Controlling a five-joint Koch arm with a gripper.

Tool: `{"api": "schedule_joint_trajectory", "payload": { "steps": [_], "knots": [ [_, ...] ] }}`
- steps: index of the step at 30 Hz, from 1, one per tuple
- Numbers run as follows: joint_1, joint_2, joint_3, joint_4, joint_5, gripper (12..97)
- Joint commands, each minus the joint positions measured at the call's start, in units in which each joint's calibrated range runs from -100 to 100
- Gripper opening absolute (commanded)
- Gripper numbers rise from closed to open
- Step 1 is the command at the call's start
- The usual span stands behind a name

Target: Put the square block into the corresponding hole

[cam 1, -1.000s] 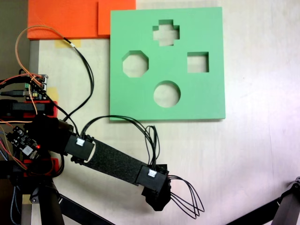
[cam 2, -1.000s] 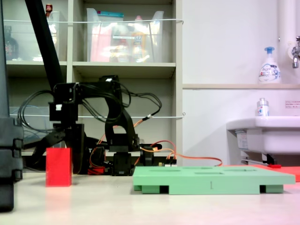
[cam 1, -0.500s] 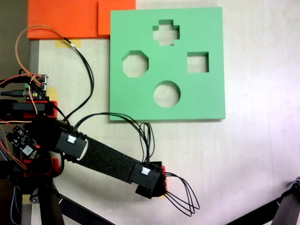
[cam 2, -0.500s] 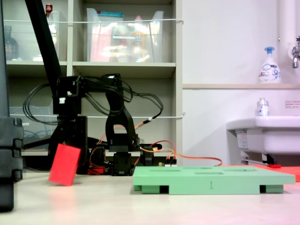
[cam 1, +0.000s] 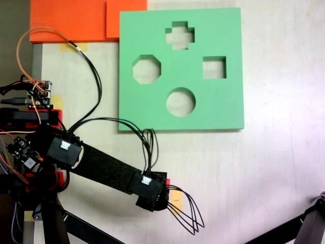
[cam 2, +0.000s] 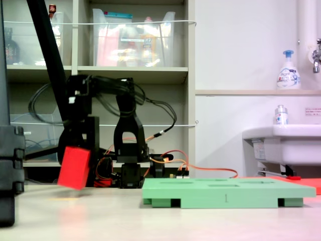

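In a fixed view from the side, the square block [cam 2: 73, 167], a bright red foam cube, hangs tilted just above the table. My gripper [cam 2: 76, 156] is shut on it from above. From above, only a red sliver of the block [cam 1: 167, 181] shows beside the gripper [cam 1: 158, 194], below the green foam board [cam 1: 152, 109]. The corresponding hole [cam 1: 214, 67], a square cut-out, lies at the board's right side, far from the gripper. In the side view the green board [cam 2: 228, 192] lies flat to the right of the block.
The board also has cross [cam 1: 180, 35], octagon [cam 1: 147, 69] and round [cam 1: 181, 101] cut-outs. A yellow tag [cam 1: 176, 197] lies on the table by the gripper. Orange foam sheets [cam 1: 71, 20] sit at the top left, and a black stand leg [cam 1: 310, 223] at the bottom right.
The block went from standing on the table to tilted, then lifted clear in the gripper. The arm drew back to the left in the top view, uncovering the yellow tag.
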Motion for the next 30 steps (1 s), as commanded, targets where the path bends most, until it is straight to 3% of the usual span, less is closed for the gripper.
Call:
{"api": "schedule_joint_trajectory", "payload": {
  "steps": [1,9,17,23,30],
  "knots": [
    [1.9,-6.9,3.4,-4.1,2.3,21.9],
    [11.0,-8.6,14.0,-4.1,12.1,21.9],
    [20.7,11.1,37.3,-4.1,21.6,22.1],
    [25.3,27.5,54.4,-4.1,25.7,23.0],
    [28.3,33.7,55.5,-1.7,27.4,26.0]
  ]
}}
